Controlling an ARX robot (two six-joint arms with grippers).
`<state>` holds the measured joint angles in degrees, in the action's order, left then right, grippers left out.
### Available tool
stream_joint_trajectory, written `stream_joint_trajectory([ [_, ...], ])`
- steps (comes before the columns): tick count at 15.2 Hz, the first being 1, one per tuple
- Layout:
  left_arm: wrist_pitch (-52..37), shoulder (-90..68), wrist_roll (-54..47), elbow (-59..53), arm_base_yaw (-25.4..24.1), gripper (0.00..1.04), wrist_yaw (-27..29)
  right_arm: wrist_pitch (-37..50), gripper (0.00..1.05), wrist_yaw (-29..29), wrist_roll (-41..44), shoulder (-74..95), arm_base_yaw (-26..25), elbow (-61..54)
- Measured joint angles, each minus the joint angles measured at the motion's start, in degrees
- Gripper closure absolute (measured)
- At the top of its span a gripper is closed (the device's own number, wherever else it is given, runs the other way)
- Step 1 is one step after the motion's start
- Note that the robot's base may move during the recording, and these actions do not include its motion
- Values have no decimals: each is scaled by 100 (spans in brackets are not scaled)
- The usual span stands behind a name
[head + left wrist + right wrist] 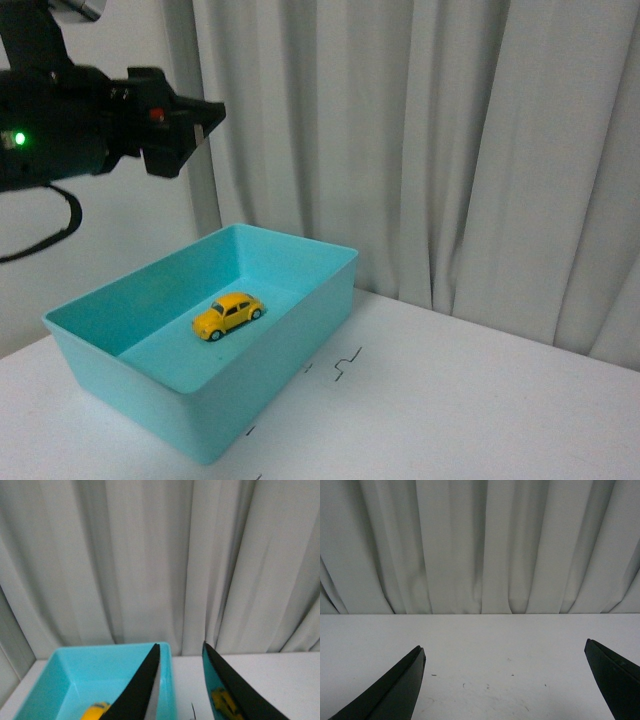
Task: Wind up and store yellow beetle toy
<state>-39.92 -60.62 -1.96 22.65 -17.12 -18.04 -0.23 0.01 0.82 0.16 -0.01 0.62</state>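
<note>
The yellow beetle toy [228, 315] sits upright on the floor of a turquoise bin [290, 340], near its middle. My left gripper [200, 125] is open and empty, raised high above the bin's far left side. In the left wrist view the open gripper [181, 652] frames the bin's far rim [100, 652], and a bit of the toy [95, 711] shows at the picture's edge; a yellow reflection shows on one finger [225, 702]. My right gripper [505, 652] is open and empty over bare white table [500, 645]; it does not show in the front view.
The bin stands on a white table [480, 400] with small black marks [345, 362] beside it. A grey-white curtain [420, 150] hangs close behind the table's back edge.
</note>
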Motion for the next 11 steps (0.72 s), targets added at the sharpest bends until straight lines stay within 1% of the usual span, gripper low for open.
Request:
stream_joint_trajectory([
  [2, 50, 391, 98, -695, 310, 99, 431, 2, 7, 0, 0, 0, 0, 0],
  [3, 74, 601, 151, -868, 448, 103, 551, 0, 7, 7, 0, 0, 0, 0],
  [6, 227, 1351, 160, -1329, 839, 103, 896, 2, 7, 0, 0, 0, 0, 0],
  [10, 654, 2188, 160, -1742, 1172, 103, 1237, 0, 7, 0, 0, 0, 0, 0],
  [11, 804, 2389, 160, -1816, 1423, 103, 1591, 0, 7, 0, 0, 0, 0, 0],
])
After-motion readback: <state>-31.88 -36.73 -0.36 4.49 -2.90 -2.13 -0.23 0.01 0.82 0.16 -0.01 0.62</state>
